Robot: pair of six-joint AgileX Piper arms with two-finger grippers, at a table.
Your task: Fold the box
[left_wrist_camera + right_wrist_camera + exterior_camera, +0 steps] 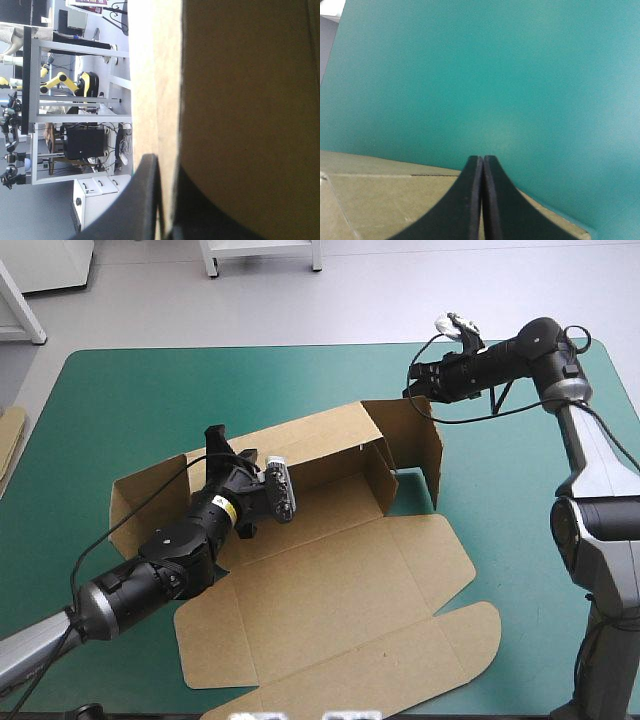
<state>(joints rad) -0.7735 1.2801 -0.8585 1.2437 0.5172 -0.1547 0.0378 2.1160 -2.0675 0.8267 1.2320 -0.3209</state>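
1. The box [330, 600] sits in the middle of the desk [130, 400]. The top edge of its raised back wall is pinched in the left hand [214, 437], one black finger on each face.
2. That arm reaches in low from the near left.
3. The brown back wall and right flap stand up, and the lid lies flat toward the near edge.
4. The right hand [412, 388], clenched on nothing, points leftward from the far right, its tip just at the upright flap's top corner.

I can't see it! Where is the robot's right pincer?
In the high view, the black curved right pincer is toward the teal-green table's far right, at the top edge of the brown cardboard box's upright side flap.
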